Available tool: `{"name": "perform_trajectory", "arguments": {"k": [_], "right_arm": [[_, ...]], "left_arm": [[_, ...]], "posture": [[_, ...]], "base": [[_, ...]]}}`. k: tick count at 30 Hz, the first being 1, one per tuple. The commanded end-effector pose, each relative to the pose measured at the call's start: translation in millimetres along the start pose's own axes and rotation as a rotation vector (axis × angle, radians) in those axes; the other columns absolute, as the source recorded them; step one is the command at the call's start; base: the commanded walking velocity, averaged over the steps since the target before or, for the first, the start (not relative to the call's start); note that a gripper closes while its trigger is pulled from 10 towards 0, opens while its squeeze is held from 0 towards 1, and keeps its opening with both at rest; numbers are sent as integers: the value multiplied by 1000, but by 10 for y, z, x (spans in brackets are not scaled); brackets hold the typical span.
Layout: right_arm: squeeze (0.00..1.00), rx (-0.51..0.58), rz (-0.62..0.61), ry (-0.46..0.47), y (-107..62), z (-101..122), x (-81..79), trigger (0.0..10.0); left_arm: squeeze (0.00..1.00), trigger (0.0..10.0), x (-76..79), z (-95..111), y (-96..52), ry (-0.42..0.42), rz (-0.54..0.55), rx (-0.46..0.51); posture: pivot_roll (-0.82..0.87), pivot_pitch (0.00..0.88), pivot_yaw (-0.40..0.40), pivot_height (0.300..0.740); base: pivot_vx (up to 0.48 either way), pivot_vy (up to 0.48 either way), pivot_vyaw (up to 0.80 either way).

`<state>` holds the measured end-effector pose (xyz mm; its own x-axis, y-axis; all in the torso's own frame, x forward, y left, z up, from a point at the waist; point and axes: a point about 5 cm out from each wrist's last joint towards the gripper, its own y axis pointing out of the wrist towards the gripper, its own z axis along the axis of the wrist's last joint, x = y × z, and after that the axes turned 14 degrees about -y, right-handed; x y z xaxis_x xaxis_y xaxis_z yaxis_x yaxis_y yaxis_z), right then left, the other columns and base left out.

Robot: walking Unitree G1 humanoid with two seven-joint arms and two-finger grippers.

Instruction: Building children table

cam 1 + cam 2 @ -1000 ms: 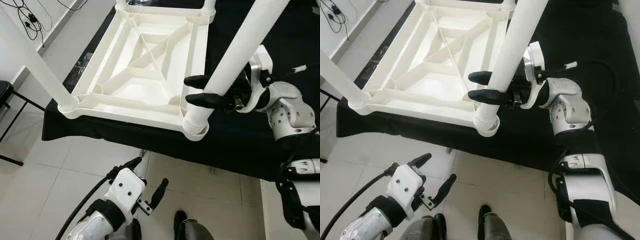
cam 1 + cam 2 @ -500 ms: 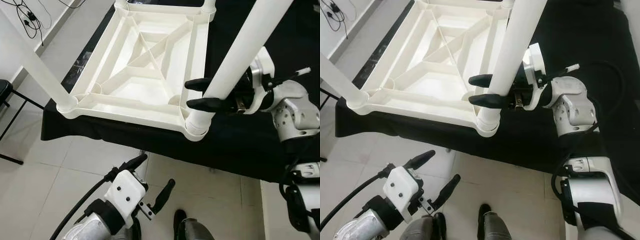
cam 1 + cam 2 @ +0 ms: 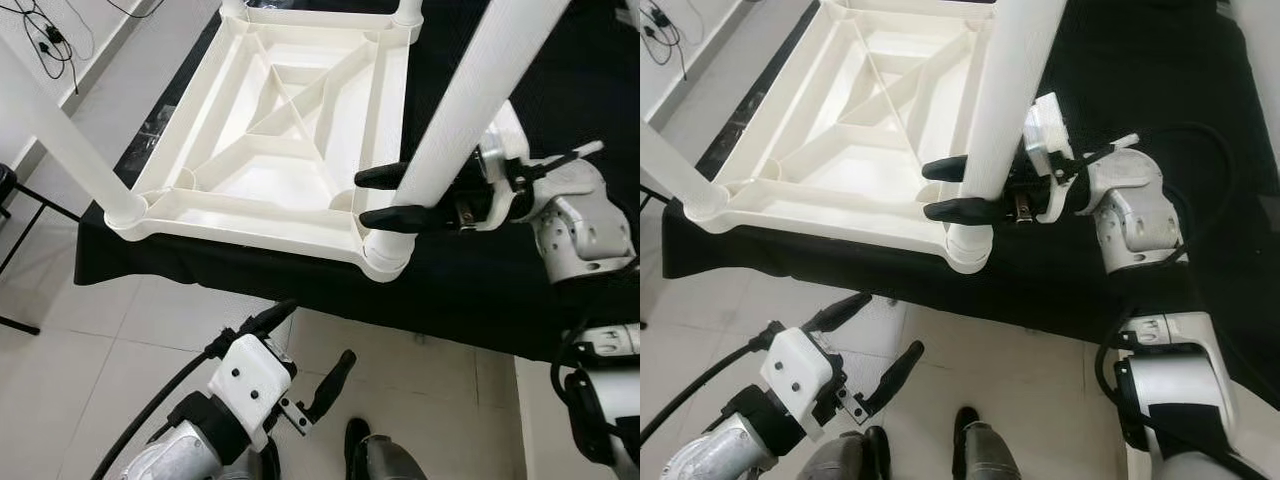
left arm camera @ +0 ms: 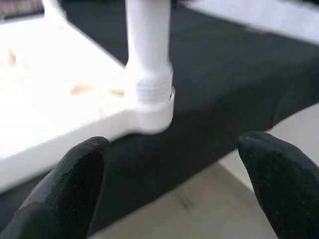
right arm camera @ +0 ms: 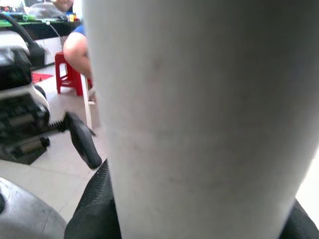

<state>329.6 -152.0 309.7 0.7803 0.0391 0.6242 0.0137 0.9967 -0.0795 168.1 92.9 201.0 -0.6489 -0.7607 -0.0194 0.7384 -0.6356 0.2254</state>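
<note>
The left pincer (image 3: 296, 368) hangs open over the floor. Beyond it, the right pincer (image 3: 377, 196) grips a leg (image 3: 450, 117) just above its corner socket in the upturned tabletop (image 3: 270, 140) on the counter (image 3: 480, 280). A tilted push could jam the leg.

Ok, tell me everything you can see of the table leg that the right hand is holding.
The table leg is a smooth round white tube, plastic by its look, with a ribbed band at its base. It stands in the near right corner socket of the upturned white tabletop, which lies on a black cloth, and it leans up toward the camera. The right hand grips it just above the socket, one black finger on each side. The left hand hangs open below, apart from it.
</note>
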Motion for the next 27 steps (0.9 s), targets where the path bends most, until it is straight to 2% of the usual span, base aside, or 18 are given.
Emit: {"name": "perform_trajectory", "arguments": {"k": [1,10,19,23,27], "right_arm": [[0,-65,29,98,89,-230,-109,10000],[0,-51,4,158,90,-238,-52,10000],[0,-7,68,191,59,-238,-75,10000],[0,13,104,193,138,-272,-95,10000],[0,-12,43,186,262,-325,-38,10000]], "left_arm": [[0,10000,36,16,-18,-22,-10,-5],[0,10000,31,39,-35,-7,0,-1],[0,10000,4,89,-22,6,5,3],[0,10000,-10,99,-22,13,7,2],[0,10000,-5,104,-29,14,12,0]], "posture": [[121,332,-12,740],[117,317,-20,740],[114,317,-21,740],[118,325,-20,740],[121,334,-22,740]], "base": [[0,0,0],[0,0,0],[0,0,0],[0,0,0],[0,0,0]]}}
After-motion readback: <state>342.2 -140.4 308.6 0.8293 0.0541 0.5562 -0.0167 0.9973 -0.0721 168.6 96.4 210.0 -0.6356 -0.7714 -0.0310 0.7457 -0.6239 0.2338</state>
